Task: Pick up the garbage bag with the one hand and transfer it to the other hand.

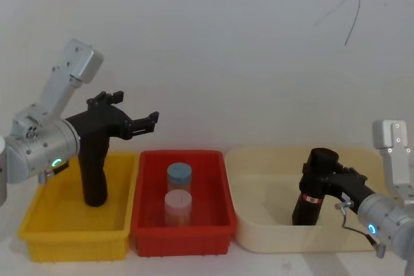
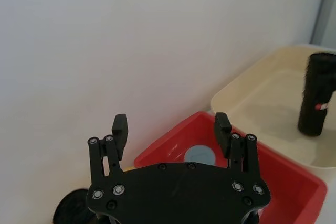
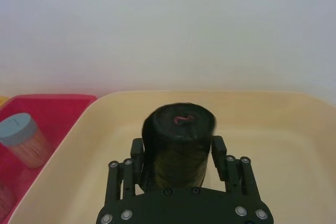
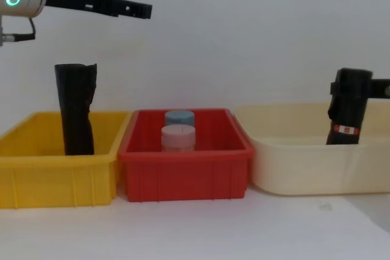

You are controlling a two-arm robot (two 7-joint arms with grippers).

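garbage bag stands upright in the cream bin, label band low, right tool closed on its upper part. left tool spread wide, up over the yellow bin, well apart

risks: roll is smooth, so it could slide through the grip or tip on lift; handover needs free length for the left tool, else clash or drop

yellow bin: plain black roll, wrong-pick hazard. red bin: two capped jars, one behind the other

A plain white wall with a thin dark mark stands behind the white tabletop.
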